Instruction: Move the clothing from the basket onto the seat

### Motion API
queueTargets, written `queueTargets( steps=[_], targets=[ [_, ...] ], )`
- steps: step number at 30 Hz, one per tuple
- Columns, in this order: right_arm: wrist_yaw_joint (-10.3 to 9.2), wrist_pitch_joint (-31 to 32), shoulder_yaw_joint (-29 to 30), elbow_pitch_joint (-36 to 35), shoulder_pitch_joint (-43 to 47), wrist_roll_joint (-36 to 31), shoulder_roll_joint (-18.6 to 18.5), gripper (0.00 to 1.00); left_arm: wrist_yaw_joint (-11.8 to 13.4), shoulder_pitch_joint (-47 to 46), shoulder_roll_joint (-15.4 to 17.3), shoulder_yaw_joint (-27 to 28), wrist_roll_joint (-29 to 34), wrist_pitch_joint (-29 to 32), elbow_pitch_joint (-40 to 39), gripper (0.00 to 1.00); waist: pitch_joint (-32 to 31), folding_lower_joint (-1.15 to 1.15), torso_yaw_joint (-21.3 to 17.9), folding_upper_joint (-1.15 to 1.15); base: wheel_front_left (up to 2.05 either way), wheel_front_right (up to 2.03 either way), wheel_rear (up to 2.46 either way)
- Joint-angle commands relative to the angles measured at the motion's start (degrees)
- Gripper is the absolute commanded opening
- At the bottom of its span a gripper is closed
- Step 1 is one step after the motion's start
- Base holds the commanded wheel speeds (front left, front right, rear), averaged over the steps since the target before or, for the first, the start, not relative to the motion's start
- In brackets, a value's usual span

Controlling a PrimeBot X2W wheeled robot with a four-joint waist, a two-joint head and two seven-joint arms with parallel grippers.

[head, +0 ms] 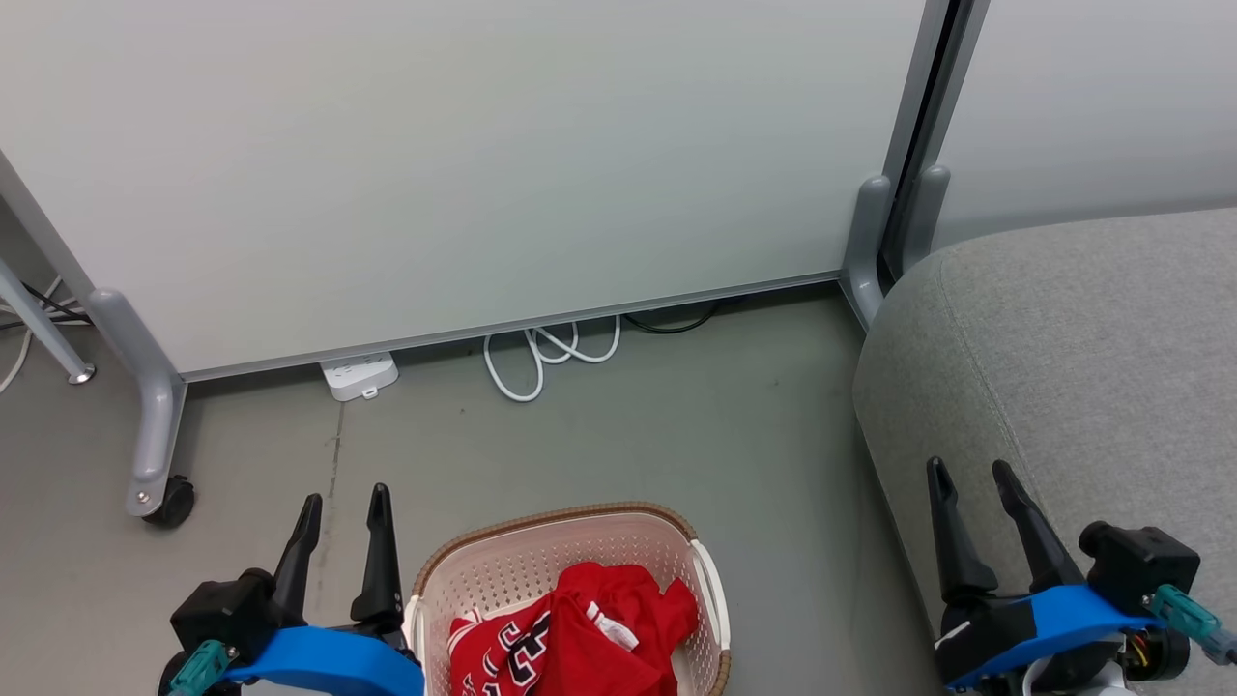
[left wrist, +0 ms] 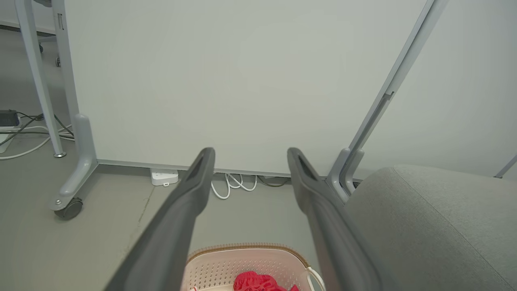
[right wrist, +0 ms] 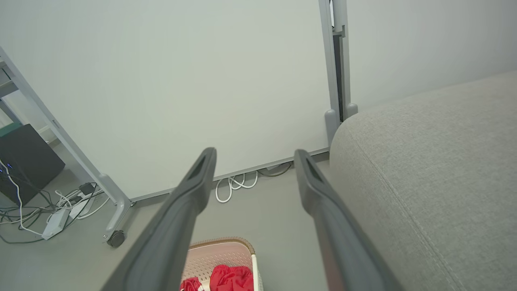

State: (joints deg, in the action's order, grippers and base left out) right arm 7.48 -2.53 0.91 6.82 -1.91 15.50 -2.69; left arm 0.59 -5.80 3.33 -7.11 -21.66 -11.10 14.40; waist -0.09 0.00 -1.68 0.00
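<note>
Both claws are spread and pinch nothing. The left claw [head: 345, 495] hangs over the floor [head: 618, 435] just beside the left rim of the basket [head: 570, 512]. The right claw [head: 967, 467] hangs over the left edge of the seat [head: 1082, 367]. All the clothing [head: 580, 633] lies crumpled in the basket, which stands on the floor near the seat, and nothing lies on the seat yet.

I judge the heap itself to be the main risk. The shirts are bunched together, so a pinch could take a single fold that slips free, or drag two pieces up at once. Fabric caught on the perforated wall could lift or tip the light basket. A long shirt could trail on the floor on its way across to the seat. The left claw is also close enough to the rim that a careless descent might knock the basket aside.

The head view looks down into the basket and shows the black-and-white lettering and a white scrap among the red. This may be trim or a separate cloth; I cannot tell. The wrist views catch little more than a red hump. The right wrist view also takes in a dark box [right wrist: 24, 161] and a tangle of cables [right wrist: 48, 206] beyond the partition leg [right wrist: 117, 202].
</note>
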Motion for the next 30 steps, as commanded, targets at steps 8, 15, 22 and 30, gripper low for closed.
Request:
queueTargets(
  steps=[8, 15, 22, 30],
  targets=[
    [0.02, -0.85, -0.14, -1.05, 0.62, -4.60, -0.28, 1.00, 0.68, -0.81, 0.59, 0.12, 4.45, -1.28, -0.02, 1.00, 0.12, 0.00, -0.14, 0.00, 0.00, 0.00, 0.00],
    [0.01, -1.34, -0.32, -1.24, 0.66, -7.68, -0.29, 1.00, 0.78, -0.98, 0.57, -0.10, 7.56, -2.11, 0.10, 1.00, 0.07, 0.00, -0.45, 0.00, 0.00, 0.00, 0.00],
    [0.01, -1.71, -0.35, -1.55, 0.89, -10.72, -0.29, 1.00, 1.01, -1.06, 0.45, -0.50, 10.43, -2.86, 0.23, 1.00, -0.05, 0.00, -0.65, 0.00, 0.00, 0.00, 0.00],
    [0.01, -2.24, -0.69, -1.98, 1.13, -13.83, -0.30, 1.00, 1.43, -0.81, 0.37, -0.93, 13.75, -3.74, 0.08, 1.00, -0.17, 0.00, -0.60, 0.00, 0.00, 0.00, 0.00]
  ],
)
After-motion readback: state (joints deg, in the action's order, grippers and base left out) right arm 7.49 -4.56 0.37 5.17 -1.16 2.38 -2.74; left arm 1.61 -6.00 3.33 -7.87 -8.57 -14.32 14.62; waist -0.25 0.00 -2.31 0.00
